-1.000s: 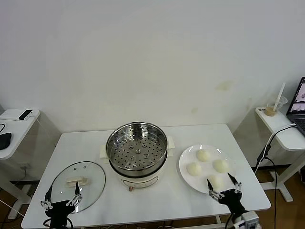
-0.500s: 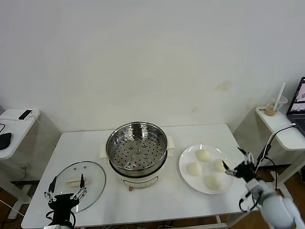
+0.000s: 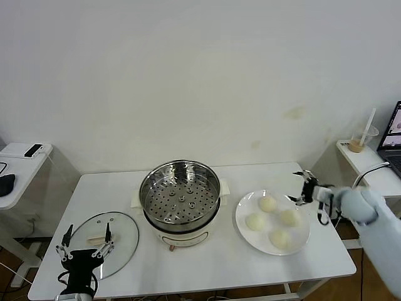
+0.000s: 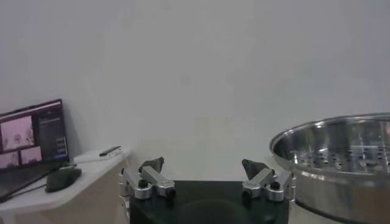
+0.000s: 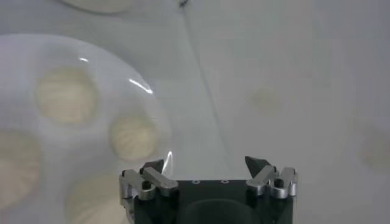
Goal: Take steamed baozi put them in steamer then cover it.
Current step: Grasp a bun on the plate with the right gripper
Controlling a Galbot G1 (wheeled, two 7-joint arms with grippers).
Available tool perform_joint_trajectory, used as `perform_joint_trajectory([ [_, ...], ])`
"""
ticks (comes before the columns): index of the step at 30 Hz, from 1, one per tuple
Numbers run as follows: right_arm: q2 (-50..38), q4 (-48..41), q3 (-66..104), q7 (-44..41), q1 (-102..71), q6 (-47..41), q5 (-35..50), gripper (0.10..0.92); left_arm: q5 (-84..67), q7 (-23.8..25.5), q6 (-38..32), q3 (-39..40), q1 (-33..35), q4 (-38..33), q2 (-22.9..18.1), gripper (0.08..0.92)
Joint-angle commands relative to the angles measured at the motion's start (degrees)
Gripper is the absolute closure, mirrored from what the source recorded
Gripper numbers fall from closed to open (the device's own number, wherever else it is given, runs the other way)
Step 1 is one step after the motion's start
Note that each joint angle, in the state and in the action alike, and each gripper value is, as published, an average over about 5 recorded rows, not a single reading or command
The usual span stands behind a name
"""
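Cream-white baozi [image 3: 268,204], shiny perforated steamer [image 3: 180,190]

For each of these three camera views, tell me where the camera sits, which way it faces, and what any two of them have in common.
Head view: on the robot's head, looking down at the white table; both arms show.
Left wrist view: low behind the open left gripper, facing the wall and the shiny perforated steel steamer.
Right wrist view: above the open right gripper, looking down at the cream-white round baozi on the round white plate.
Shared: head and left wrist views show the steamer; head and right wrist views show the baozi plate.
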Motion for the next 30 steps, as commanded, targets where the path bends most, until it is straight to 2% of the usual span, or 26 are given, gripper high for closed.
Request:
perform_joint_trajectory([
  [1, -0.34, -10.70, -27.19, -14.80, 22.59, -1.03, 3.66, 0.203, 0.96, 0.63, 0.18, -0.32, -0.47, -0.51, -0.19, 0.177],
  [10, 6.90, -16.73, -31.67, -14.57, 23.83, -2.67, 3.34, 0.203, 0.35, 1.28, 0.24, -2.21, -0.98, -0.64, -0.12, 0.177],
  [30, 15.22, -26.78, -28.45, -10.97, 21.52, -1.64, -4.09, 0.203, 1.98, 1.43, -1.02, -4.32, 0.32, -0.50, -0.60, 0.177],
])
